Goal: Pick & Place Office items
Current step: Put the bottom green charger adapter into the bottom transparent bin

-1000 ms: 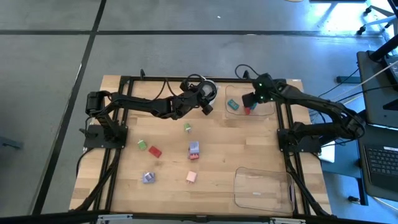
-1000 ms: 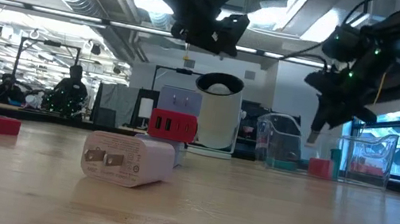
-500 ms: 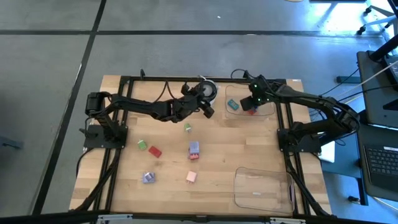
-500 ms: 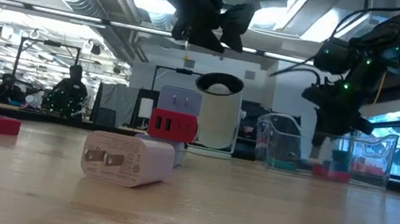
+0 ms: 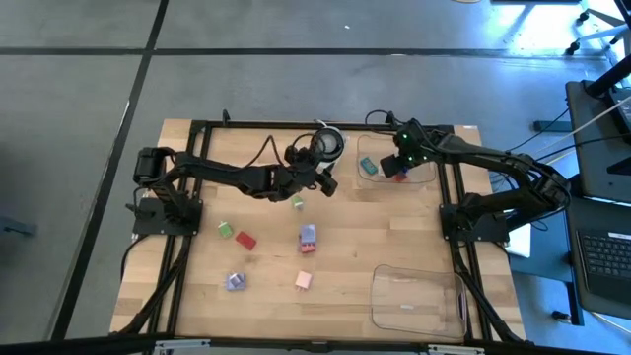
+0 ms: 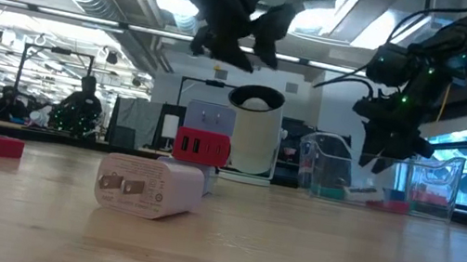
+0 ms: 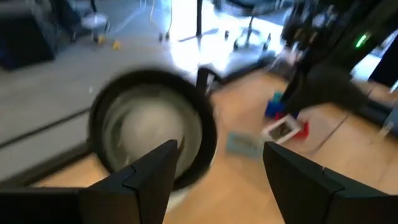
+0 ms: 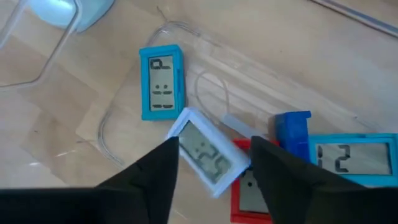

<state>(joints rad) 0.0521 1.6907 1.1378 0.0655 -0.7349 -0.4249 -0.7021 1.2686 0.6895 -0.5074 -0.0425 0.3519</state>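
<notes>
Jaws first: right gripper (image 8: 211,171) hangs over the clear tray (image 5: 426,174) at the desk's far right corner, its jaws parted and empty, a white clock piece (image 8: 208,150) lying loose just below, tilted against a red piece (image 8: 249,193). Beside them lie teal (image 8: 162,83) and blue (image 8: 292,134) ones. Left gripper (image 5: 317,180) hovers mid-desk near the far edge, jaws parted with nothing between them, the round white-and-black object (image 7: 152,134) ahead of it. We count at least seven office items on open desk, the nearest a green one (image 5: 297,203) just beside that gripper. We judge them light, rigid, smooth plastic, likely to skid; best pinched across the short flat sides, squarely.
</notes>
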